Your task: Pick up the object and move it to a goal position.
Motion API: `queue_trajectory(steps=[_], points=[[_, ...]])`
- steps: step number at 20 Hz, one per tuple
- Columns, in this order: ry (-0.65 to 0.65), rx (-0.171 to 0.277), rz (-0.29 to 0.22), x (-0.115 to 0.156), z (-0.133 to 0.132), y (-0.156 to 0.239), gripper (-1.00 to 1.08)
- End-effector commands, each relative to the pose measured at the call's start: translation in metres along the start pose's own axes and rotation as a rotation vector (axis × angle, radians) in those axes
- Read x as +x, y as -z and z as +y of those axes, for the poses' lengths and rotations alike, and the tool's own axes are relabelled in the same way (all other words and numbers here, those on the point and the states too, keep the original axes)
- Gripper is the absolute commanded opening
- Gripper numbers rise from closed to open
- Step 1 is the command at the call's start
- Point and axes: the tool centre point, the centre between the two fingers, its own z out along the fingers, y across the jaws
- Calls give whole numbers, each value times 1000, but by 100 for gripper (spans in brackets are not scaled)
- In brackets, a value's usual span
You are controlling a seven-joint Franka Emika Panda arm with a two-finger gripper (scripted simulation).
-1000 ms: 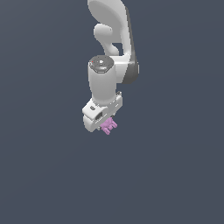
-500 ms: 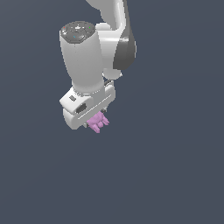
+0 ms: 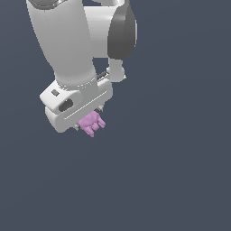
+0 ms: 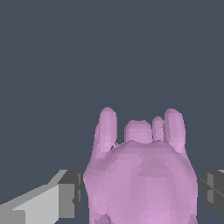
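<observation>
The object (image 3: 91,123) is a small pink-lilac lump with several short stubby prongs. It sticks out from under my white gripper (image 3: 89,121), which is shut on it and holds it in mid-air. In the wrist view the object (image 4: 141,177) fills the space between my two fingers (image 4: 66,197), its prongs pointing away from the camera. The fingertips themselves are mostly hidden behind the gripper body in the exterior view.
The white arm (image 3: 67,40) with its dark grey joint (image 3: 122,34) fills the upper part of the exterior view. Behind everything is a plain dark blue-grey background with no surface or edge visible.
The arm and the held object have come much closer to the exterior camera, growing larger and shifting toward the exterior view's left. The gripper stays shut on the object.
</observation>
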Motion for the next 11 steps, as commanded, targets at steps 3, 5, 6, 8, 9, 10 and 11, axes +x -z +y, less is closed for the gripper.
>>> queue_trajectory(steps=[3,5,6,8,9,10,11], points=[[0,1,-1,1,8,11,-100],[0,1,-1,1,10,14,-100],[0,1,-1,1,10,15,-100],[0,1,-1,1,11,16,-100],[0,1,-1,1,11,16,-100],[0,1,-1,1,11,16,-100],[0,1,-2,1,12,15,-100]])
